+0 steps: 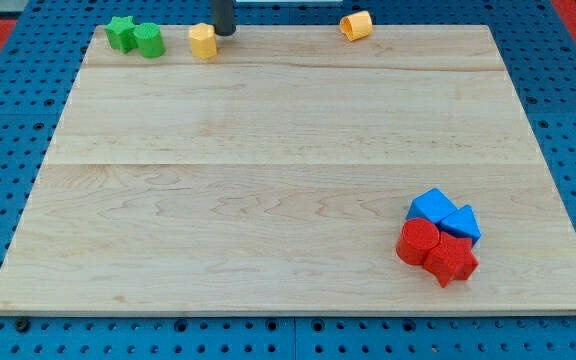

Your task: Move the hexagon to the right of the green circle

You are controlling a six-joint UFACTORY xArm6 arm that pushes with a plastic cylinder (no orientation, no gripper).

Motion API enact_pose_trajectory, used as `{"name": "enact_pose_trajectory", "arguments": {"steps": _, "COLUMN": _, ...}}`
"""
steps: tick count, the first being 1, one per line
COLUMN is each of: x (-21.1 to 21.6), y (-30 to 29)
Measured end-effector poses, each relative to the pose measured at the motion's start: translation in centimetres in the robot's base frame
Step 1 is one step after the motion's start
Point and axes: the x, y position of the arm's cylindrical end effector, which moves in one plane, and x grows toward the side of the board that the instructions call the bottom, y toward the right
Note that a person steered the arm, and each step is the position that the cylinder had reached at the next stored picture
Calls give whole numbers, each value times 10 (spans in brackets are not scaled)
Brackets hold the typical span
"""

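A yellow hexagon block [202, 41] lies near the board's top edge, left of centre. A green circle block [149, 41] lies to its left, with a small gap between them. A green star block [121, 32] touches the circle's left side. My tip [225, 32] is a dark rod end just to the right of the yellow hexagon, close to or touching it.
A yellow-orange block [356, 25] lies at the top edge, right of centre. At the view's lower right, two blue blocks [443, 214] and two red blocks [436, 250] sit clustered together. The wooden board [288, 170] rests on a blue pegboard.
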Motion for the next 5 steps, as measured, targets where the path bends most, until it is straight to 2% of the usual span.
{"name": "enact_pose_trajectory", "arguments": {"steps": 1, "x": 17, "y": 43}}
{"name": "enact_pose_trajectory", "arguments": {"steps": 2, "x": 20, "y": -23}}
{"name": "enact_pose_trajectory", "arguments": {"steps": 3, "x": 40, "y": 16}}
{"name": "enact_pose_trajectory", "arguments": {"steps": 4, "x": 55, "y": 145}}
{"name": "enact_pose_trajectory", "arguments": {"steps": 5, "x": 30, "y": 244}}
